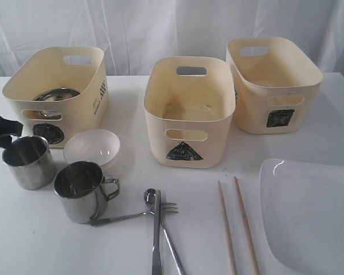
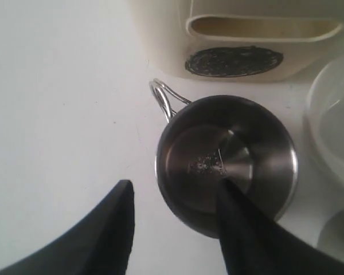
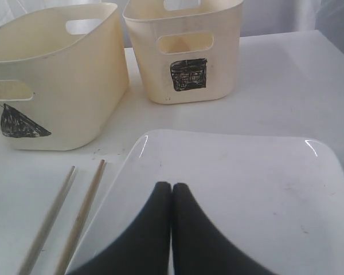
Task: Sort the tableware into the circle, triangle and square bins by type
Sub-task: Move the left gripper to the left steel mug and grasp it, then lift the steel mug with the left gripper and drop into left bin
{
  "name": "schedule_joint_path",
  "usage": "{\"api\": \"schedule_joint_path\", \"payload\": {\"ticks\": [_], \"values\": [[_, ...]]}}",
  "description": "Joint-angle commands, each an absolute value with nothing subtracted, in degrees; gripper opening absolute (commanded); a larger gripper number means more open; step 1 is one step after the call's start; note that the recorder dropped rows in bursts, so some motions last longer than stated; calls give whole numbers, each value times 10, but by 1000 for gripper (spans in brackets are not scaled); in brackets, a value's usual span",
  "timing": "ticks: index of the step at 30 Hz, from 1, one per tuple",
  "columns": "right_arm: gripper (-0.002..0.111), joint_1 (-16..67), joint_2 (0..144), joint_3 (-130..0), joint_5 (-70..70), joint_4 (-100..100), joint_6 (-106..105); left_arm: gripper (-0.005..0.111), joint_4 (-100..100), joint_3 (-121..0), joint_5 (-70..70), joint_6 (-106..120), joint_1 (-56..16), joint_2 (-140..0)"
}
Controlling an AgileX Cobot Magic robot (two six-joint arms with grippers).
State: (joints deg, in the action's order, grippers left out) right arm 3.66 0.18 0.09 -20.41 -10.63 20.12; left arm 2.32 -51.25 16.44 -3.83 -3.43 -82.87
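Steel mug (image 2: 209, 146) rim between spread left fingers (image 2: 116, 232); one seemingly inside.

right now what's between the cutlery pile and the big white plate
Two wooden chopsticks, side by side, touching neither the cutlery pile nor the plate; seen in the exterior view.

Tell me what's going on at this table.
The left gripper, open, straddles the wall of a steel mug beside the cream plastic tub marked with a circle, which already holds a steel bowl. The right gripper hangs shut over the large white rounded-square plate. The second steel mug, small white bowl, steel cutlery and wooden chopsticks lie unsorted on the table.
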Motion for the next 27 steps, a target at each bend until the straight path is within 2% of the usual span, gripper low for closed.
{"api": "schedule_joint_path", "payload": {"ticks": [1,15,21,27], "values": [[0,34,0,0,-201,-108,203,50,31,-508,133,-42,-35,-866],[0,34,0,0,-201,-108,203,48,31,-508,54,-42,-35,-961],[0,34,0,0,-201,-108,203,0,31,-508,73,-45,-35,-936],[0,34,0,0,-201,-108,203,0,31,-508,90,-45,-35,-860]]}}
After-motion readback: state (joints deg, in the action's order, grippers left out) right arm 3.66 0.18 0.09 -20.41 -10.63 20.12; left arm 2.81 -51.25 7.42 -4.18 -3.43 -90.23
